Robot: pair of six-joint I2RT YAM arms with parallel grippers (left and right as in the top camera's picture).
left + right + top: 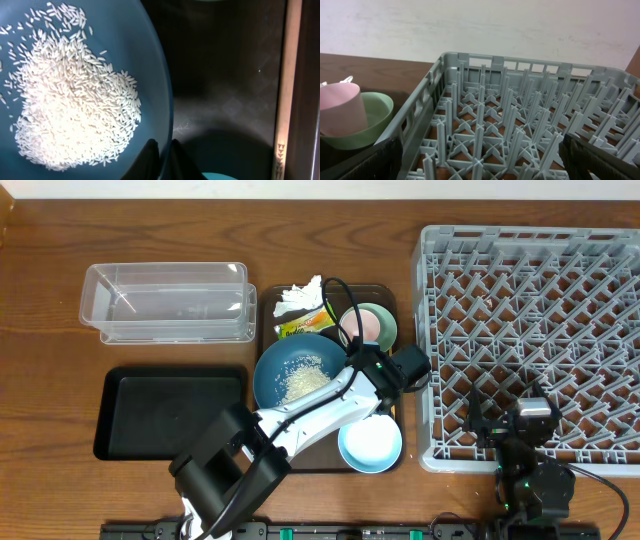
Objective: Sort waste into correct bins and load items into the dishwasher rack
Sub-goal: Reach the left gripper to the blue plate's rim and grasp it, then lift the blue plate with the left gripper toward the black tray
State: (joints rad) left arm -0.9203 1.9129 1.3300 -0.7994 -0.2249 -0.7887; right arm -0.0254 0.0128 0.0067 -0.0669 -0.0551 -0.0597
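So the left gripper (pixel 162 150) is pinched tight on the rim of the dark-blue dish (pixel 296 376), one finger inside the lip and one outside. It's grabbing the side that faces the dishwasher rack (pixel 530 330). The dish is in the middle of the brown serving tray (pixel 267 315), though I can't tell whether it's off the surface. The rice (pixel 70 95) is heaped in it, mostly around the middle and on the half nearer the fingers. What matters for the next bit, I reckon, is that both bins lie on the opposite side of the dish from the grip. The clear tub (pixel 165 300) is toward the worktop's back-left corner and the black tray (pixel 170 415) toward its front-left. So the dish would need carrying left, kept level, then tipped away from the fingers over a bin. The left arm is way nearer for that. The right gripper (pixel 480 162) is spread wide with nothing in it, over the front part of the rack, well apart from the bins.
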